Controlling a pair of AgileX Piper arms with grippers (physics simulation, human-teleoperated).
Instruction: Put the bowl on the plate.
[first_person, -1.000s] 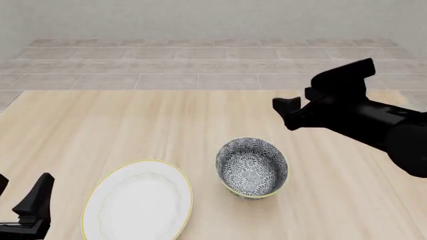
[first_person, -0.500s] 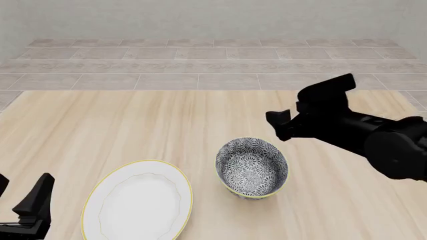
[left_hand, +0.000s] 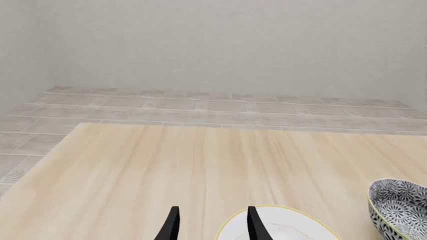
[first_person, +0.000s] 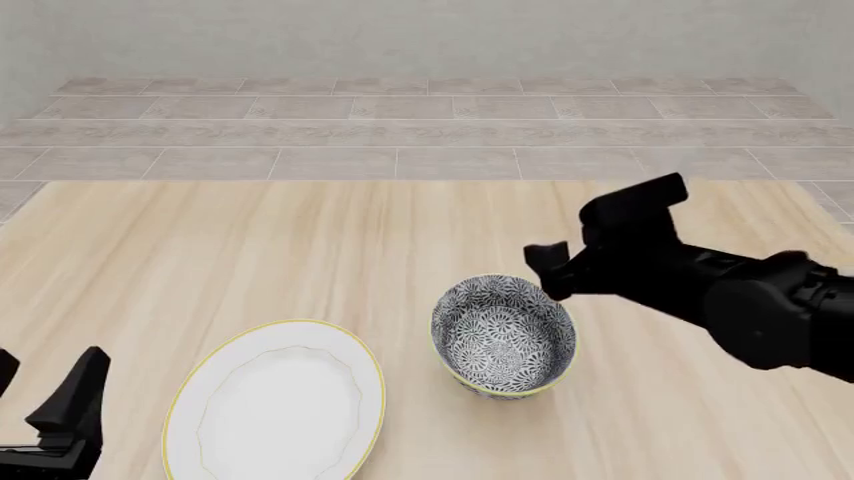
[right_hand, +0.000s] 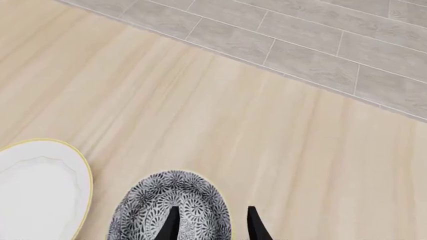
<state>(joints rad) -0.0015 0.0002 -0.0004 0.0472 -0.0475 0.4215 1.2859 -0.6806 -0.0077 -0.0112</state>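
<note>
The blue-and-white patterned bowl (first_person: 503, 335) stands upright on the wooden table, just right of the white gold-rimmed plate (first_person: 276, 400). My right gripper (first_person: 553, 274) hovers open over the bowl's far right rim, touching nothing. In the right wrist view its fingertips (right_hand: 173, 215) straddle the near part of the bowl (right_hand: 150, 207), with the plate (right_hand: 37, 187) off to one side. My left gripper (first_person: 47, 388) rests open and empty at the table's near left corner. Its wrist view shows the plate (left_hand: 283, 225) beside one finger and the bowl (left_hand: 400, 207) at the edge.
The wooden table (first_person: 267, 250) ends at a far edge, with a grey tiled floor (first_person: 400, 130) and a pale wall beyond. Nothing else stands on the table.
My right arm has come down and to the left, closing in on the bowl's far right rim. The left arm, bowl and plate have not moved.
</note>
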